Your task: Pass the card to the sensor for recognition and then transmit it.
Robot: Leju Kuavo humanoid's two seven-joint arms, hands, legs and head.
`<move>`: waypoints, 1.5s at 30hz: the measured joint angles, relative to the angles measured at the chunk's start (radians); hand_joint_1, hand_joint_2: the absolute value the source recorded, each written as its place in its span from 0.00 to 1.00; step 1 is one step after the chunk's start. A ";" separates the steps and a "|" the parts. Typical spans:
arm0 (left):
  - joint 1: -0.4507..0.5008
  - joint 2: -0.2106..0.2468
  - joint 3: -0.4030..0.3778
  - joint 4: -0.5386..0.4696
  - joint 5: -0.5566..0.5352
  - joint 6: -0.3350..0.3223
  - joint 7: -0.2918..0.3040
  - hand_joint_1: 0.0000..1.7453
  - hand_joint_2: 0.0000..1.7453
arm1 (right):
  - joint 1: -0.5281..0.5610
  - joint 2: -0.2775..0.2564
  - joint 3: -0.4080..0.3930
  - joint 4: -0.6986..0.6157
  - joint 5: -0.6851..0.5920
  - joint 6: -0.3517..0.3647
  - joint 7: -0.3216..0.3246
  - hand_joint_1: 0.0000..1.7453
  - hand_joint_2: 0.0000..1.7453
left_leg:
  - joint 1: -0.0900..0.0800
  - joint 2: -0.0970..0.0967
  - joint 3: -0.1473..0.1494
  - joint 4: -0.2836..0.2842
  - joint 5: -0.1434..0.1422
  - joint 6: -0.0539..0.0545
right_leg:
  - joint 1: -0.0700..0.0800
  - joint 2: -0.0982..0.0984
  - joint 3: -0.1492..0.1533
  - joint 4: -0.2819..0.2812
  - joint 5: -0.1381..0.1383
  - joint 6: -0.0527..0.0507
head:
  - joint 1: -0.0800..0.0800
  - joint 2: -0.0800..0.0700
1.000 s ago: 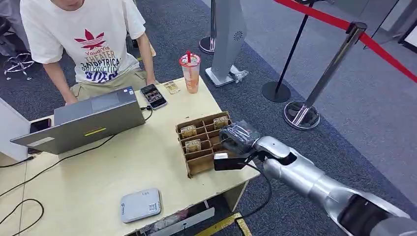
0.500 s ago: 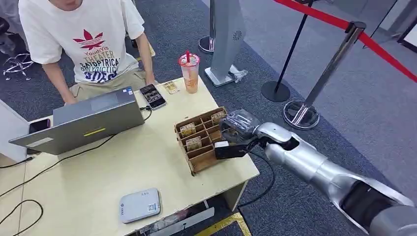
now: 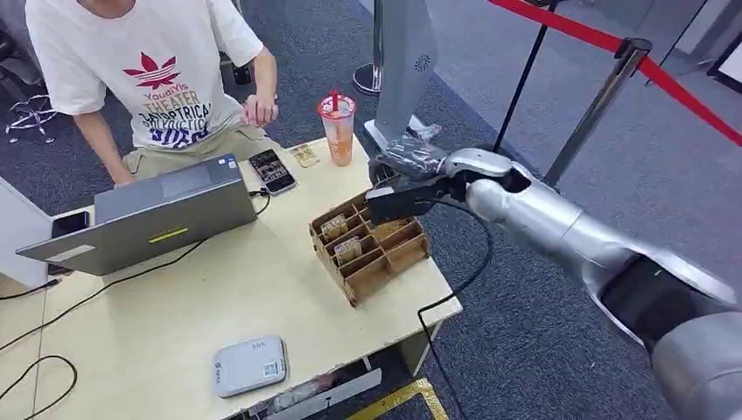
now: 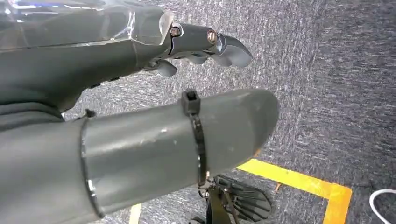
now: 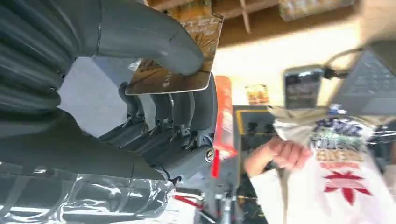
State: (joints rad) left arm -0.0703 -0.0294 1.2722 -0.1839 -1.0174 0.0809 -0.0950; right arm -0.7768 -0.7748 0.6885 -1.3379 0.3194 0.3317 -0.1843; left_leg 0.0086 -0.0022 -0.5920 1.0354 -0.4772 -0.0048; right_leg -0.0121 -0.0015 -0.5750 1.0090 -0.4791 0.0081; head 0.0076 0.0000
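My right hand [image 3: 409, 163] hangs above the far right corner of the wooden card box [image 3: 374, 254] on the tan table [image 3: 175, 315]. Thumb and fingers [image 5: 180, 109] of my right hand [image 5: 140, 130] pinch a brown printed card [image 5: 173, 70]. More cards [image 3: 341, 239] stand in the box's slots. The white-grey sensor [image 3: 250, 365] lies flat near the table's front edge, far from that hand. My left hand [image 4: 140, 70] hangs over grey carpet, its fingers apart and holding nothing.
A person [image 3: 162, 74] sits behind a grey laptop [image 3: 166, 214] at the far left. A phone [image 3: 273, 171] and a drink cup [image 3: 338, 129] stand at the far edge. Beyond the table are a grey kiosk base [image 3: 402, 79] and rope posts [image 3: 604, 96].
My right hand rose from the box's near right side and moved toward the table's far edge, taking a card with it. The person lifted a hand off the table.
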 joint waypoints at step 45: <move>-0.036 -0.029 -0.001 0.000 -0.055 0.035 0.015 0.00 0.00 | -0.247 0.511 0.246 0.573 0.060 -0.177 -0.079 0.00 1.00 | 0.001 -0.001 0.000 0.000 0.001 -0.001 | 0.002 -0.001 0.000 0.001 0.000 0.000 | 0.000 0.000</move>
State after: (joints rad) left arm -0.1059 -0.0580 1.2715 -0.1839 -1.0719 0.1156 -0.0797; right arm -1.0243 -0.2636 0.9346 -0.7653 0.3795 0.1549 -0.2636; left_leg 0.0099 -0.0037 -0.5920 1.0355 -0.4764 -0.0058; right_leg -0.0104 -0.0026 -0.5745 1.0098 -0.4790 0.0080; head 0.0080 0.0000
